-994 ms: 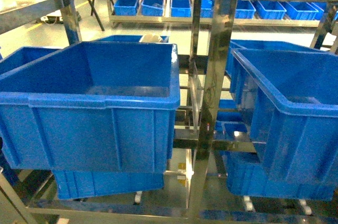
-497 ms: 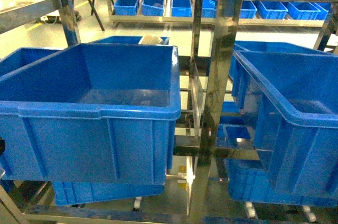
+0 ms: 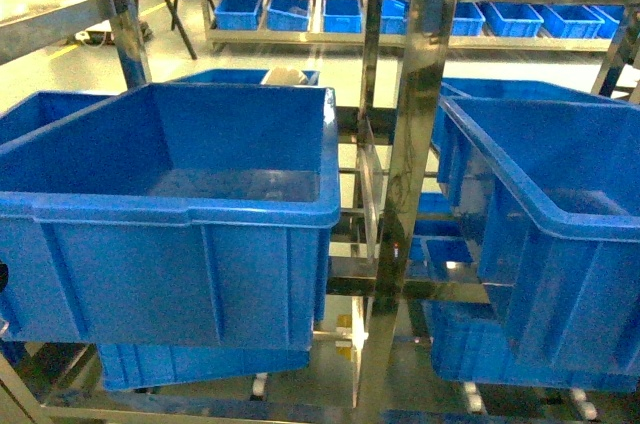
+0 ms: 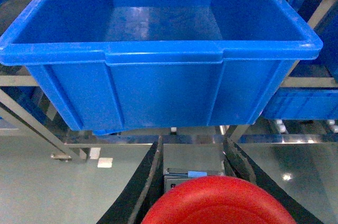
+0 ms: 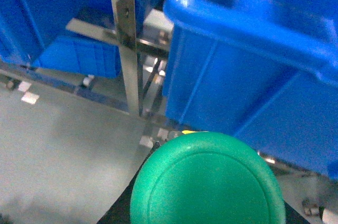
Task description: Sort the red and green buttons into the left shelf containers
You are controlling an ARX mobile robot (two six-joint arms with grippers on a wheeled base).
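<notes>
Left wrist view first: we are holding the red button [image 4: 219, 203] between the dark fingers [image 4: 141, 182] of the left gripper [image 4: 193, 182], cap facing the camera, so the jaws are clamped on its sides. Ahead of it and higher in the frame, the large blue bin [image 4: 158, 55] is presenting its ribbed front wall and thick rim squarely to us, with its bare floor showing beyond. The button is sitting below that rim and short of it, so we judge the coming move to be a lift and a forward reach over the near rim before letting go.

Moving across to the head view, we are seeing that same left bin [image 3: 190, 209] filling the left half, a steel shelf post [image 3: 410, 144] in the middle, and a second deep bin [image 3: 560, 234] on the right. Neither gripper is appearing in this view.

Over in the right wrist view, we are gripping the green button [image 5: 207, 182] in the right gripper [image 5: 206, 208], though its fingers are mostly hidden under the cap. The bin nearest it, the right bin [image 5: 253, 49], is lying up and to the right, while the left shelf sits past the post [image 5: 127, 39]. So the left arm is the nearer one for the left bin, and we are expecting the right to go to the right bin.
</notes>
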